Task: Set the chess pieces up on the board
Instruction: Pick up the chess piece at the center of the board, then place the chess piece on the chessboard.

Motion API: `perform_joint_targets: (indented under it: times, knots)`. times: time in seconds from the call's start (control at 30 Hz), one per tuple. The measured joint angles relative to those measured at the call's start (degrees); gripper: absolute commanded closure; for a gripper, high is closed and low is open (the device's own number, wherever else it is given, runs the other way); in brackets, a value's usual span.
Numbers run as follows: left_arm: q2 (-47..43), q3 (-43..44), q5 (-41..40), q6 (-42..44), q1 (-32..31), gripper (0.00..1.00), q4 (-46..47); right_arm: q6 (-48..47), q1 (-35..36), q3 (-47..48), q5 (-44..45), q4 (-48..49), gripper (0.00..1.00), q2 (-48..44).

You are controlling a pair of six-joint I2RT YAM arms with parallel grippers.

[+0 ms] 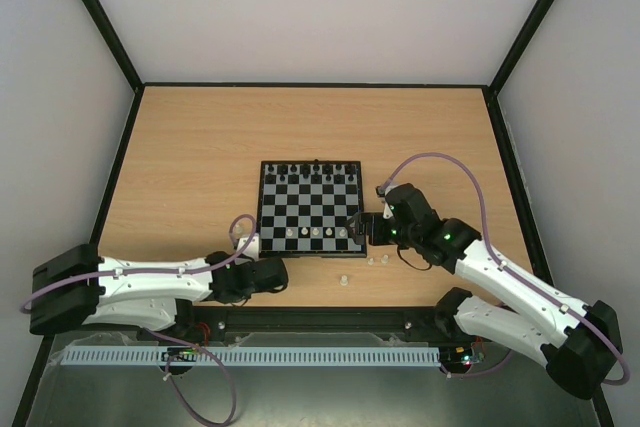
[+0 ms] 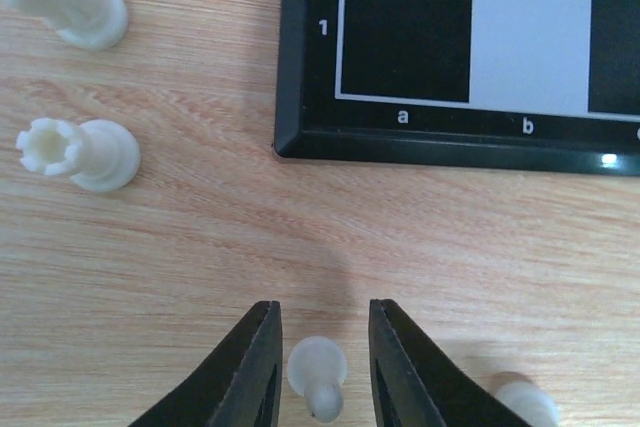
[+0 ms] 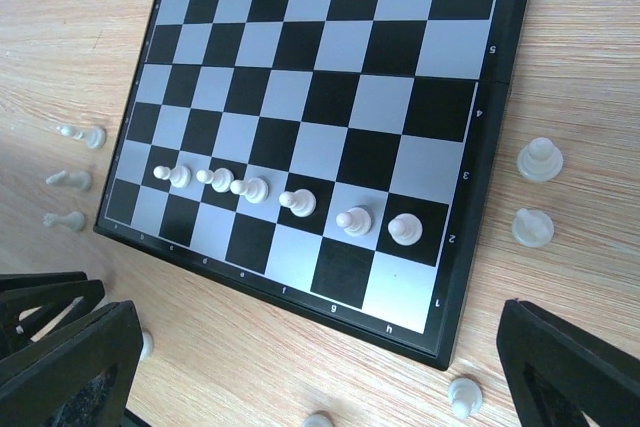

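Your left gripper (image 2: 322,352) is down on the table (image 1: 200,147) just off the near-left corner of the board (image 1: 310,203), and there's a white pawn (image 2: 318,372) right between its fingers (image 2: 255,377). The jaws are drawn in narrow around that pawn, one finger on either side, but I cannot tell from the wrist view whether the pads actually touch it. Further left of that same corner you've got two loose white pieces (image 2: 85,152), one with a crenellated rook top.

Over at the board's near-right corner, your right gripper (image 3: 320,322) hangs with its jaws spread wide, gripping nothing. On the board itself, six white pawns (image 3: 300,203) stand in a row on the second rank from the near edge, and the black pieces (image 1: 310,169) crowd the far edge. Just off the board's right edge you have a pair of white pieces (image 3: 540,159), upright and a little apart from each other. There are also scattered white ones (image 3: 462,397) on the table in front of the board's near edge.
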Motion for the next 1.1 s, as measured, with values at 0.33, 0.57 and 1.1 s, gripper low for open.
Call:
perform_joint_targets:
  times: [0.33, 0.57, 1.1]
  knots:
    - [-0.2, 0.0, 0.5, 1.3, 0.3, 0.93, 0.5, -0.2, 0.0, -0.2, 0.0, 0.2, 0.03, 0.2]
    - [-1.0, 0.5, 0.4, 1.9, 0.3, 0.93, -1.4, -0.4, 0.0, -0.2, 0.0, 0.3, 0.03, 0.9]
    - [2.9, 15.8, -1.5, 20.0, 19.7, 0.92, -3.4, -0.6, 0.0, -0.2, 0.0, 0.3, 0.03, 0.9]
